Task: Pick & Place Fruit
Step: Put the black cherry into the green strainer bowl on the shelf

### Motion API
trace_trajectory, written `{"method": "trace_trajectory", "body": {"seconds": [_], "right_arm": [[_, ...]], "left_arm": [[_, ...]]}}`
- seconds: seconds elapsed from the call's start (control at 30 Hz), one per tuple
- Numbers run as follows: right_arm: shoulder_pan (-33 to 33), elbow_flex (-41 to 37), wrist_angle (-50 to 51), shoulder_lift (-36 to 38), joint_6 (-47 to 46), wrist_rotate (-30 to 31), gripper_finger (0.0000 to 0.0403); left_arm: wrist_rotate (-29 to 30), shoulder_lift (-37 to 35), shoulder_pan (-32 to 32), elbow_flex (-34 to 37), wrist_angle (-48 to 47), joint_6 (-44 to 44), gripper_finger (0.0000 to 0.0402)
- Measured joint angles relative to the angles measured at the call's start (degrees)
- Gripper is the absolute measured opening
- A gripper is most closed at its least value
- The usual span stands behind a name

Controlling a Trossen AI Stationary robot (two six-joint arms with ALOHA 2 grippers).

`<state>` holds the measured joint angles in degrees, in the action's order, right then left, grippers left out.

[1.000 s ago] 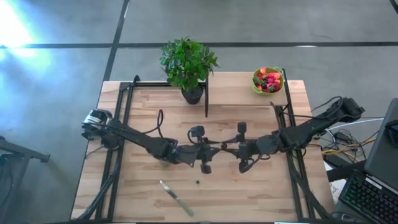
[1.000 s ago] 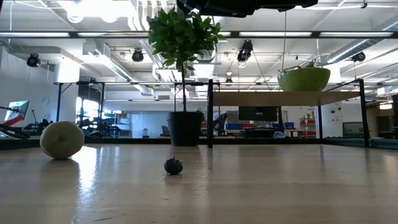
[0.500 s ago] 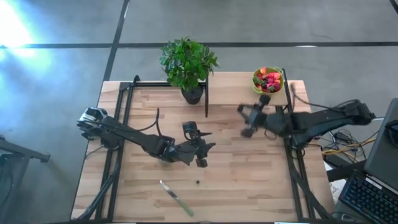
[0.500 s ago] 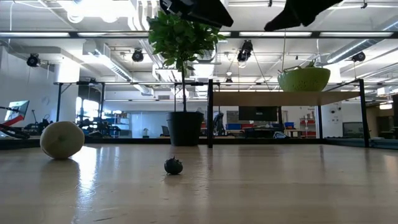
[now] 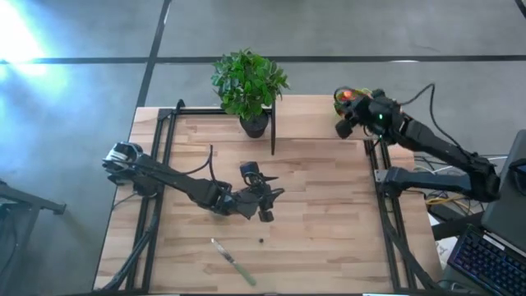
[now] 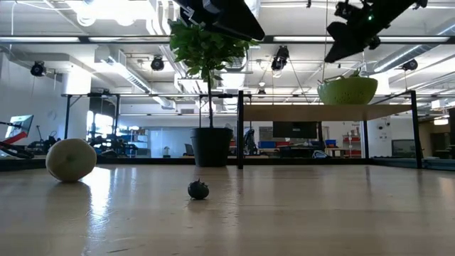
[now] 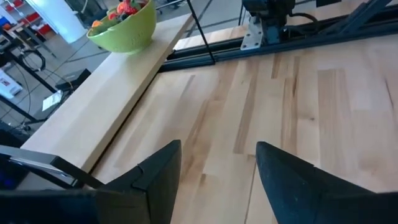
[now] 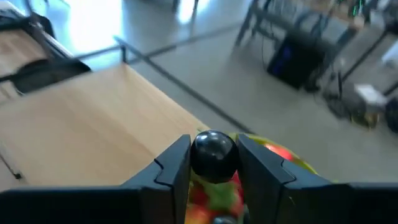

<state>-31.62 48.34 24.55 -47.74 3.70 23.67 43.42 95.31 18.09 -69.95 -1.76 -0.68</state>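
— What do we have between the fingers?

— Our right gripper is clamped on a dark berry, hanging right above the green bowl at the table's far right corner. In the bowl we see red and orange fruit.

— And our other arm?

— The left gripper hovers over mid-table, fingers spread, holding nothing.

— Any writing?

— None we can read.

— What shows in only one view?

— The low view alone shows a dull-green ball on the wood; a second dark berry lies near it. The high view alone shows the knife by the near edge, well in front of the potted plant further back.
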Motion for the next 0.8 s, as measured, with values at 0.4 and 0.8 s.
{"method": "trace_trajectory", "body": {"seconds": [0.4,0.8], "right_arm": [[-9.81,10.22,16.41,-7.21,-2.22,-6.20,0.0102],[-10.95,14.91,19.03,-15.33,-2.68,-5.82,0.0106]], "left_arm": [[-0.05,0.00,0.00,2.57,0.76,2.05,0.0213],[-0.06,0.00,-0.02,2.93,2.21,2.07,0.0213]]}}
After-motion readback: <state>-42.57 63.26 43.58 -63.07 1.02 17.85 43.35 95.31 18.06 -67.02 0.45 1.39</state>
